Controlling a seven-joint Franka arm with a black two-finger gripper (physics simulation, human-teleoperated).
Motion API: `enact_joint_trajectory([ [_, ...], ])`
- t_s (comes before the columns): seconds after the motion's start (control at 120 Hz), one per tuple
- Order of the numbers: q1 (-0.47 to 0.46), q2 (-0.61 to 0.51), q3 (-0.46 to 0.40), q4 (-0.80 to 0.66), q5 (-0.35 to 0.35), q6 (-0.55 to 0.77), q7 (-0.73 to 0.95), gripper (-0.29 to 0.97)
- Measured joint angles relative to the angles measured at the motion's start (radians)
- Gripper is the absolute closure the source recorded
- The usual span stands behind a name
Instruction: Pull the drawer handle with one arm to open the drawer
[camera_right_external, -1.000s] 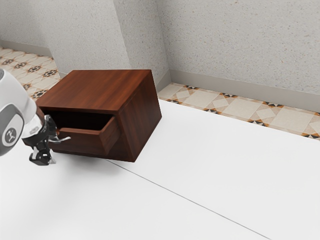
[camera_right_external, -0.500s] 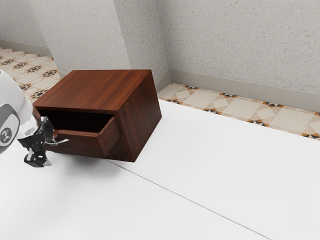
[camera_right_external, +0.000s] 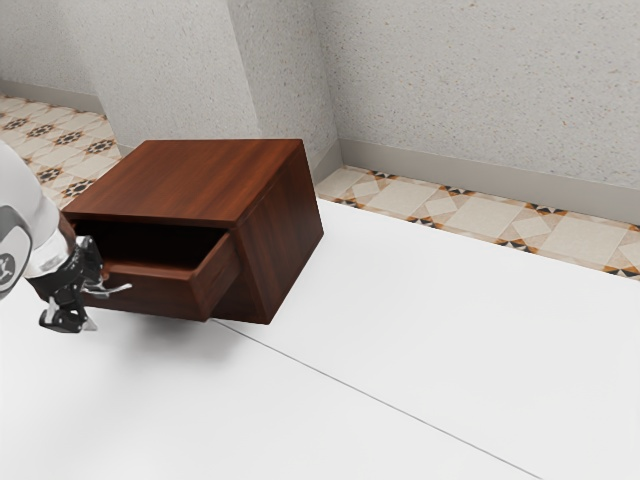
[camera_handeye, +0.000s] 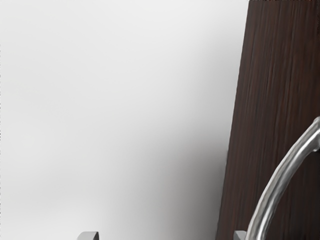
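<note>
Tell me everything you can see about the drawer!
The drawer is dark reddish-brown wood, like the cabinet it belongs to. It is partly open, sticking out of the cabinet's front toward the exterior view's left, with a dark gap above it. Its flat front carries a curved, shiny metal handle. The claw is right at that handle. The cabinet sits on a white table.

A room in a home, by its look, and a rendered one rather than a real one. Rough, speckled plaster walls (camera_right_external: 480, 70) meet at a jutting corner, with a plain pale skirting board (camera_right_external: 500, 170) along their foot. The floor (camera_right_external: 470, 215) is laid with ornamental tiles in cream, orange and black, the sort seen in a hallway or bedroom. A dark wooden bedside cabinet (camera_right_external: 200, 180) stands near the far edge of a smooth white table (camera_right_external: 450, 350) — household furniture.
</note>
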Motion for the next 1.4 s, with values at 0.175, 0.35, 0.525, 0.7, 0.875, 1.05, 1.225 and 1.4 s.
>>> enact_joint_trajectory([
  [0.175,-0.012,-0.003,0.010,0.004,0.014,-0.015,0.028,0.42],
  [0.35,-0.024,-0.019,0.022,0.005,0.020,-0.035,0.063,0.43],
  [0.525,-0.033,-0.041,0.038,-0.002,0.024,-0.051,0.090,0.43],
  [0.7,-0.034,-0.061,0.046,-0.017,0.024,-0.062,0.107,0.43],
  [0.875,-0.035,-0.077,0.047,-0.033,0.022,-0.067,0.120,0.44],
  [1.05,-0.041,-0.102,0.049,-0.050,0.022,-0.074,0.130,0.44],
  [1.225,-0.052,-0.123,0.057,-0.069,0.022,-0.078,0.137,0.44],
  [1.4,-0.055,-0.145,0.058,-0.086,0.021,-0.080,0.142,0.44],
])
